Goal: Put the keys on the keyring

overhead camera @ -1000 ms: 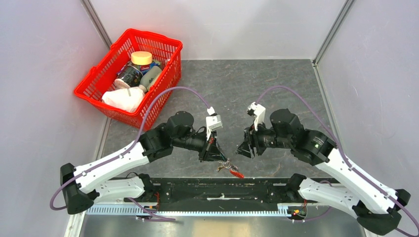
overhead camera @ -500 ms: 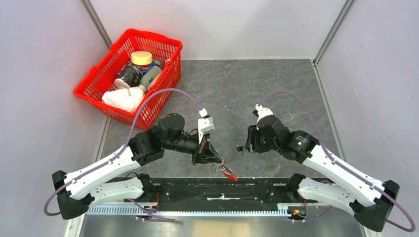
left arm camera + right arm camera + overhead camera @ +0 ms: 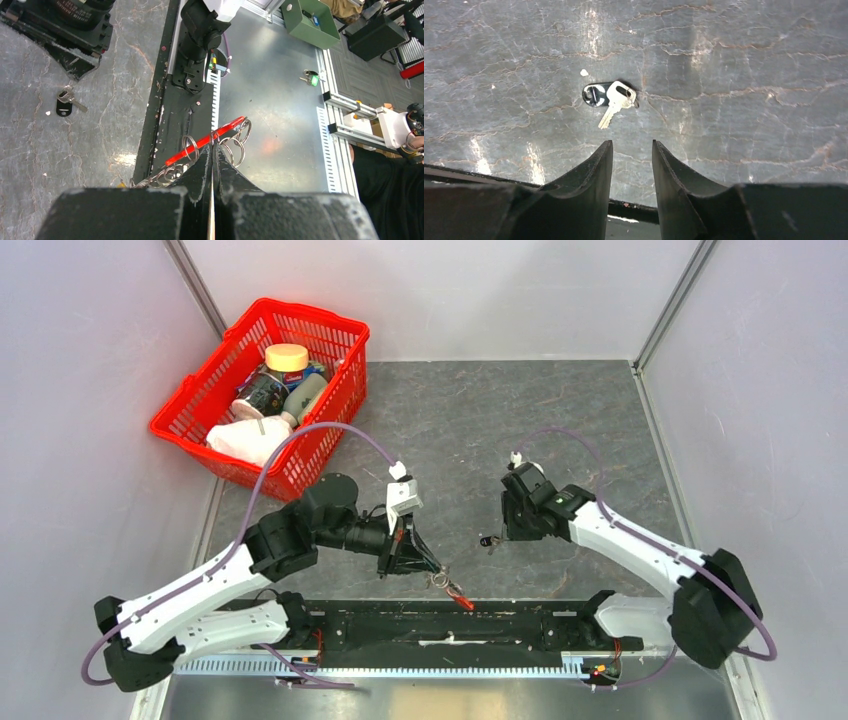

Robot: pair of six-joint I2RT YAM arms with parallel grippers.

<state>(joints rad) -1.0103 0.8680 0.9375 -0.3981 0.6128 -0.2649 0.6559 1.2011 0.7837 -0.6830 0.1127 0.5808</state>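
Left gripper (image 3: pixel 212 148) pressed together, pinching keyring (image 3: pixel 239 134) at its metal rings. Right gripper (image 3: pixel 632 145) part spread, empty, right of the keyring, just above a key and a black fob lying loose. Judged: these two unthreaded; pickup and threading remain.

From my seat the surface (image 3: pixel 749 60) looks like a dark grey, stone-patterned sheet, veined and slightly glossy where the lights catch it. The key is metal, pale and shiny, with a black fob. The keyring (image 3: pixel 242 131) is thin bright wire, and its red strap (image 3: pixel 200 145) is smooth and glossy. The left end effector (image 3: pixel 212 150) and right end effector (image 3: pixel 632 145) both look like matt black, faintly grainy plastic. The basket (image 3: pixel 320 316) is glossy red plastic.
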